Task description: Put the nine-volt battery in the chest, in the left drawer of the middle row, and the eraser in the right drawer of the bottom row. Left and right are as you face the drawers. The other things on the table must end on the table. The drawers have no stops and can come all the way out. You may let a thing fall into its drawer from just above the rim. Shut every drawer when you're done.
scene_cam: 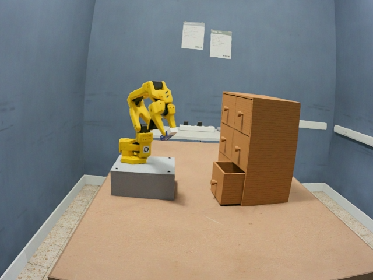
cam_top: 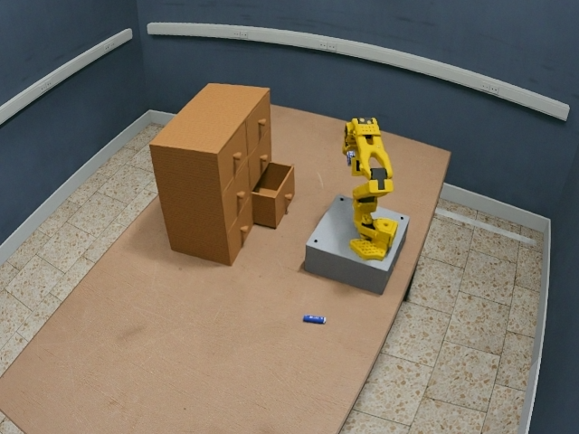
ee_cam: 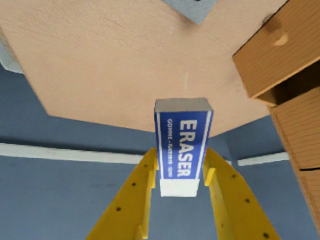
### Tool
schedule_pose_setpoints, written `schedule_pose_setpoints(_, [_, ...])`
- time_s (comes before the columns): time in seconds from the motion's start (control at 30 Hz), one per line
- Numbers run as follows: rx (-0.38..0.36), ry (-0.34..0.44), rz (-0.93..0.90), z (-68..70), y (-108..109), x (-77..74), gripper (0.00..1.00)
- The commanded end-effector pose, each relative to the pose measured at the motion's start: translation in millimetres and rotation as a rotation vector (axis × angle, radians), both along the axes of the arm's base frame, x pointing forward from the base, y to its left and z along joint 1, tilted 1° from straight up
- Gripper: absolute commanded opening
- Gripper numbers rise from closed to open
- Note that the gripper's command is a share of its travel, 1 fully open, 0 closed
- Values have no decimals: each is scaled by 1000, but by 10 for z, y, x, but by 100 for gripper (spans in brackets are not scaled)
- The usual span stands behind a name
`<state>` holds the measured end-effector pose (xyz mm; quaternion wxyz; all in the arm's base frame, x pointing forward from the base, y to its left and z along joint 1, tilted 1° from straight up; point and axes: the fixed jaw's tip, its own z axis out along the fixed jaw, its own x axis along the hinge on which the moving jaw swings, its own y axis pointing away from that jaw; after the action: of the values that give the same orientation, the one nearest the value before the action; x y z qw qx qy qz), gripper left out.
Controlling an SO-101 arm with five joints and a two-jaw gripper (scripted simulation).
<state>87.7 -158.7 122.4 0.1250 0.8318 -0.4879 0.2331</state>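
My gripper (scene_cam: 169, 131) (ee_cam: 181, 172) is shut on the eraser (cam_top: 350, 157) (scene_cam: 166, 136) (ee_cam: 184, 137), a blue-sleeved block with white ends. It holds the eraser high above the table, between the arm's base and the chest, clear of both. The wooden chest (cam_top: 196, 201) (scene_cam: 271, 150) has three rows of two drawers. The right drawer of the bottom row (cam_top: 281, 205) (scene_cam: 233, 189) is pulled out and its top is open. Its visible inside looks empty, though part is hidden. The other drawers look shut. I see no nine-volt battery in any view.
A blue cylindrical battery (cam_top: 314, 319) lies on the table (cam_top: 210, 354) (scene_cam: 192, 241), on the left side as I face the drawers. The grey base block (cam_top: 343, 270) (scene_cam: 141, 185) under the arm stands opposite the chest. The pulled-out drawer juts toward it.
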Motion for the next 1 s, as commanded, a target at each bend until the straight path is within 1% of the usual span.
schedule_pose_setpoints(0.0, [7,3,98,-12,110,137,0])
schedule_pose_setpoints(0.37, [6,4,386,-12,459,515,0])
schedule_pose_setpoints(0.43, [6,4,386,-12,459,515,0])
schedule_pose_setpoints(0.63, [6,5,543,-12,691,675,0])
schedule_pose_setpoints(0.8, [5,5,670,-12,896,776,0])
schedule_pose_setpoints(0.97, [5,5,670,-12,896,776,0])
